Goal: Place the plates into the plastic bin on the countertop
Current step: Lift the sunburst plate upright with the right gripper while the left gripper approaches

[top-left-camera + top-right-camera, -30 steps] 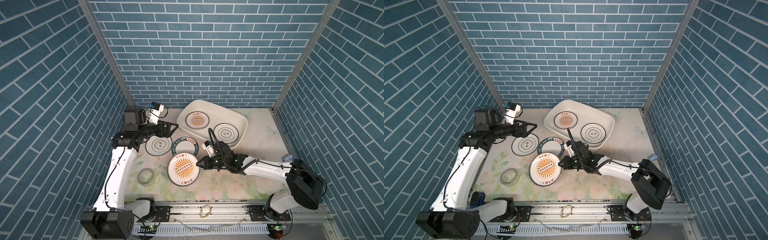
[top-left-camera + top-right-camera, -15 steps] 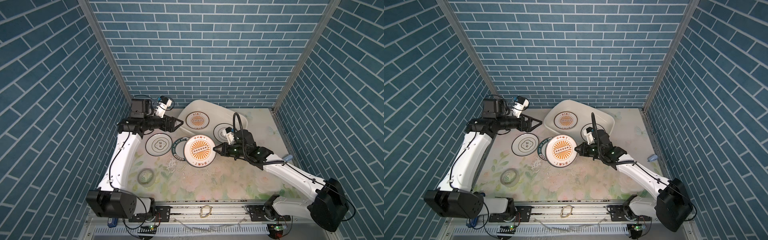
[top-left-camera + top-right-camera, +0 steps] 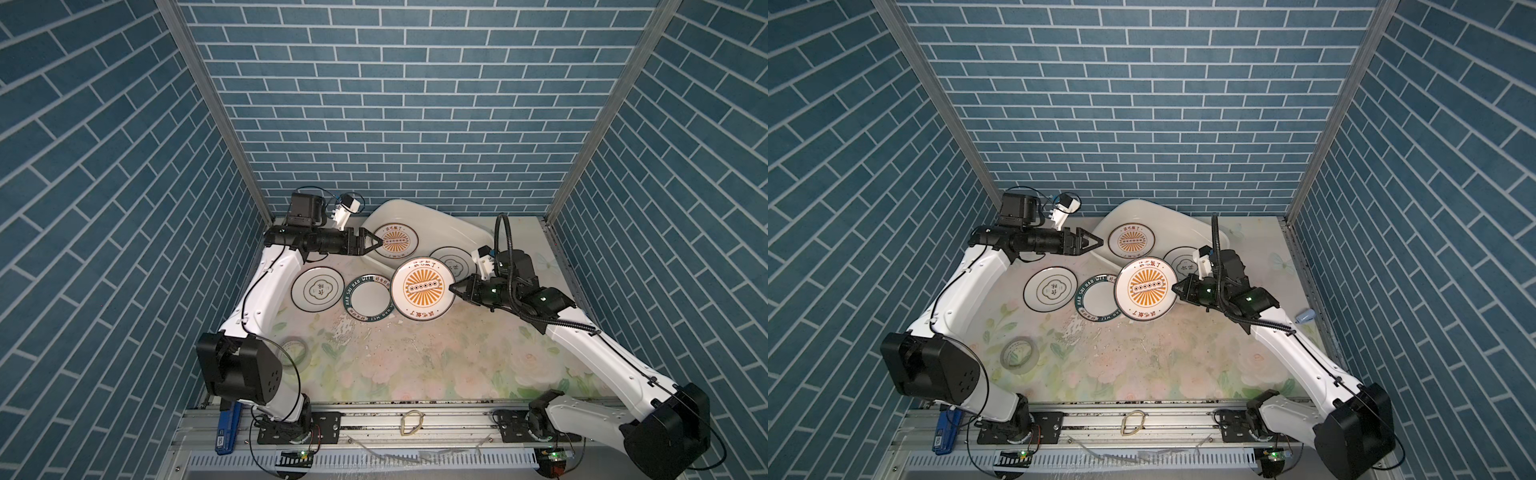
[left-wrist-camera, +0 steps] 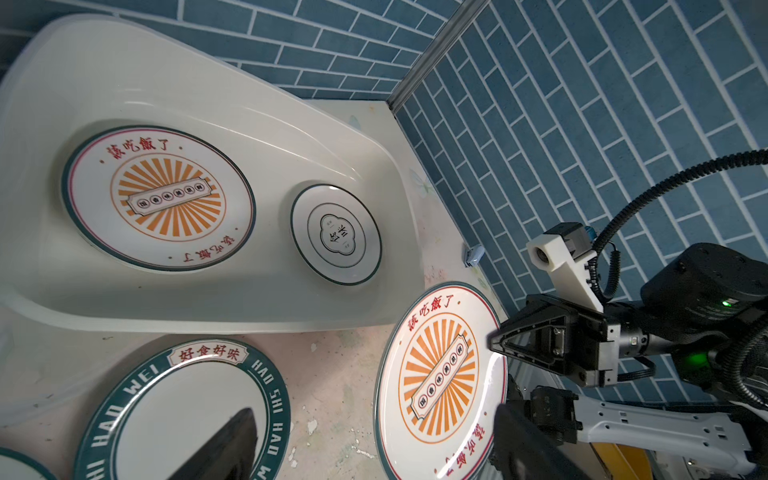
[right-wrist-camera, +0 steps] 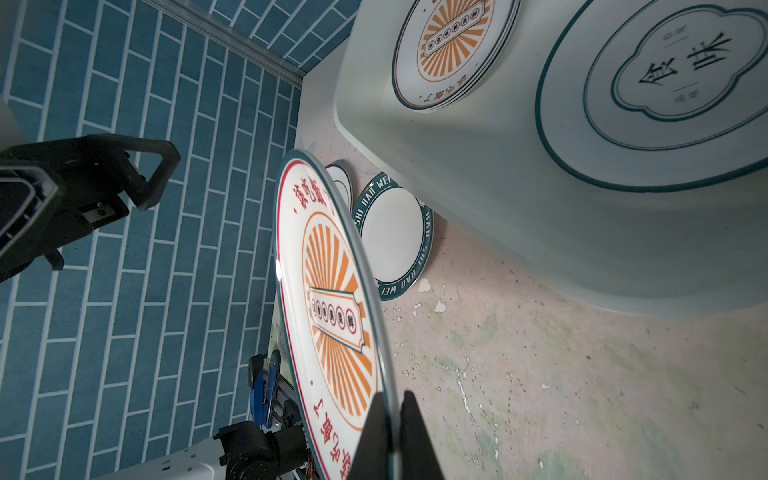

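The flowered surface (image 3: 415, 370) carries the plastic bin (image 3: 419, 212), close to both claws, with two plates (image 3: 452, 266) inside. The right claw (image 3: 454, 286) pinches the rim of a tilted sunburst plate (image 3: 422, 289), lifted just beside the bin. The left claw (image 3: 376, 242) stands wide and empty by the bin's rim.

Robot test cell, dressed as kitchen corner. 3 walls (image 3: 399, 104) of blue brick-print panel, flat and glossy, joined by bare metal corner posts (image 3: 216, 112): a booth. Flower-print countertop (image 3: 415, 365), scuffed in middle, carries plates (image 3: 318, 289) and cream bin (image 3: 419, 212), kitchen props. Along front edge, metal rail (image 3: 374, 428) with 2 white-and-black robot arms (image 3: 270, 299) bolted on. Loose cables trail below, small circuit board (image 3: 300, 456) glowing green. White camera (image 3: 347, 208) mounted at each wrist.
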`<state>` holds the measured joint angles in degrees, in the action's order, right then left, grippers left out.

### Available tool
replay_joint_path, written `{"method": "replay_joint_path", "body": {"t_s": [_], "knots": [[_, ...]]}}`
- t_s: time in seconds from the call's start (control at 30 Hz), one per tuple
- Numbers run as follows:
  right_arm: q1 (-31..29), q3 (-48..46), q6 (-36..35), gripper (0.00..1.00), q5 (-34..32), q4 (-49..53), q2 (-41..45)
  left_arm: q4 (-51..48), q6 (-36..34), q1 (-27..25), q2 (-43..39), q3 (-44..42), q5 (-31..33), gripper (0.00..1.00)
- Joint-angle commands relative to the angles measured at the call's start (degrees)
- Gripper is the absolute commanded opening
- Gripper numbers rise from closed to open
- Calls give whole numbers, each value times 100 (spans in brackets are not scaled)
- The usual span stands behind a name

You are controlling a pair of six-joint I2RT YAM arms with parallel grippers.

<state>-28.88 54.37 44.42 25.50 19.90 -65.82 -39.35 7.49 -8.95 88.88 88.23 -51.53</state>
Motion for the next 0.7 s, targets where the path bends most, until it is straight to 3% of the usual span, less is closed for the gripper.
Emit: {"method": "replay_joint_path", "body": {"t_s": [0.0,0.13,0.3,0.67], "knots": [[209,331,-136,0,194,111,124,193,242,-177,165,90,-318,90],[497,527,-136,0,395,119,4,303,579,-512,534,127,-542,90],[781,678,-127,0,529,67,-45,201,456,-862,806,168,-365,88],[1060,840,-127,0,866,-205,-286,230,566,-1126,1072,304,-715,72]]}}
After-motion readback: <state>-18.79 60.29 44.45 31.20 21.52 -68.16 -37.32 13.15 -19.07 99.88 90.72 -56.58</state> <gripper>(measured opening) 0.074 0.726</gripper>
